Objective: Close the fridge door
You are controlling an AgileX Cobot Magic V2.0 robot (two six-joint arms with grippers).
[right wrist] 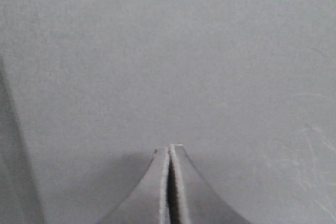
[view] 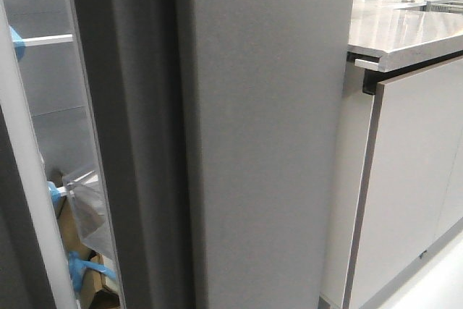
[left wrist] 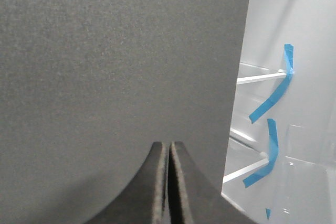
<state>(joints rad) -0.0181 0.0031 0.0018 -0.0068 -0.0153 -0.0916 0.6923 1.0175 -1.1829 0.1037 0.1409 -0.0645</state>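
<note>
A kitchen — open fridge shelves (view: 43, 40), pale counter (view: 405, 34), glossy cabinet doors (view: 405, 179) below

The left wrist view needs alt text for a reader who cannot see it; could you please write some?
A matte dark-grey fridge door fills most of the view, directly ahead of the left gripper, whose jaws are shut and empty. Past the door's edge, the white fridge interior shows, with white shelf edges and strips of blue tape.

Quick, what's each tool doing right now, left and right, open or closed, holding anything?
Left tool: closed, empty, tips up against the fridge door.
Right tool: closed, empty, facing a plain grey panel.
</note>
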